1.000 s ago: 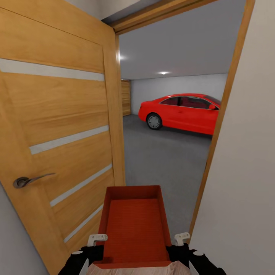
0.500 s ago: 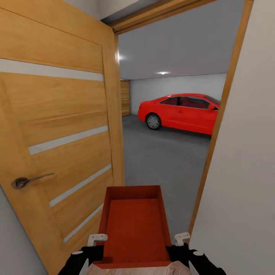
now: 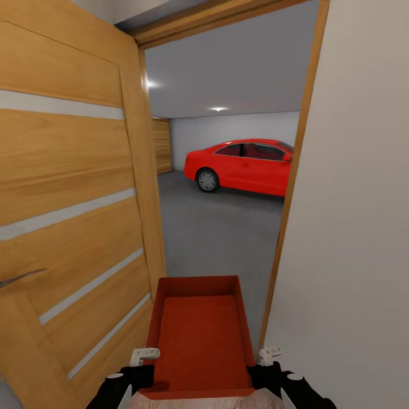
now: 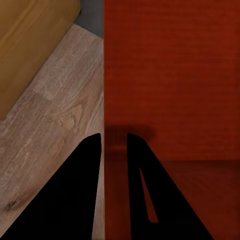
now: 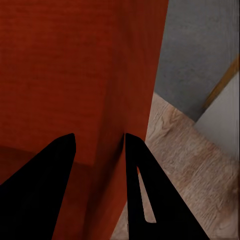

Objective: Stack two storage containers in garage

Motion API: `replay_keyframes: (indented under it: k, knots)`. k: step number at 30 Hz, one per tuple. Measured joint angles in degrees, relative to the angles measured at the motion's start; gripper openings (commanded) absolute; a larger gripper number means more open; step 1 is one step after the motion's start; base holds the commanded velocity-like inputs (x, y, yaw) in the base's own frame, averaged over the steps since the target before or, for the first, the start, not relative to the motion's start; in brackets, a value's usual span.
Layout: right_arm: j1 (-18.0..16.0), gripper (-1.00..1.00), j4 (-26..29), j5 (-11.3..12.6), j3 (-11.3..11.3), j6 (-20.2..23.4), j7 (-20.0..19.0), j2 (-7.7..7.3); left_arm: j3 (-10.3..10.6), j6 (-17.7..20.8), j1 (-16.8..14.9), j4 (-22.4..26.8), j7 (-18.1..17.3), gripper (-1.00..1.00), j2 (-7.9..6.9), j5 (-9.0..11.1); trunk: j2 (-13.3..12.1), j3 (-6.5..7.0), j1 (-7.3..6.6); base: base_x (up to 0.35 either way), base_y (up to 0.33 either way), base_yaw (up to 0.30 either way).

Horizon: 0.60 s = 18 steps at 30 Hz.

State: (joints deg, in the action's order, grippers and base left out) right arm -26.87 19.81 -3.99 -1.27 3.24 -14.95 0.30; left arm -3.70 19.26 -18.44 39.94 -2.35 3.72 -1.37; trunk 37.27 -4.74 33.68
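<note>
Doorway frames grey garage floor (image 3: 227,227) and red car (image 3: 244,166) — both pincers clench the orange-red container (image 3: 199,335).

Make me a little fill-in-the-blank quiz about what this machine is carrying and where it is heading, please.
1. The left claw and right claw each pinch a thin side wall of an orange-red ____.
2. Through the doorway, a ____ car is parked in the room ahead.
3. The open wooden door stands on the robot's ____ side.
4. The garage floor ahead is dark ____.

Missing words: container (bin); red; left; grey
</note>
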Motion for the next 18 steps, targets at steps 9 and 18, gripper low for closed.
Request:
replay_keyframes:
  k: [9, 18]
  knots:
    - [0.0, -1.00, 0.0, -0.1, 0.0, 0.0, 0.0, 0.00, 0.0, 0.0, 0.0, 0.0, 0.0, -1.00, 0.00, 0.0, 0.0, 0.00, 0.00, 0.000, 0.000, -0.276]
    - [0.0, -1.00, 0.0, -0.1, 0.1, 0.0, 0.0, 0.01, 0.0, 0.0, 0.0, 0.0, 0.0, -1.00, 0.01, 0.0, 0.0, 0.00, 0.00, 0.000, 0.000, -0.091]
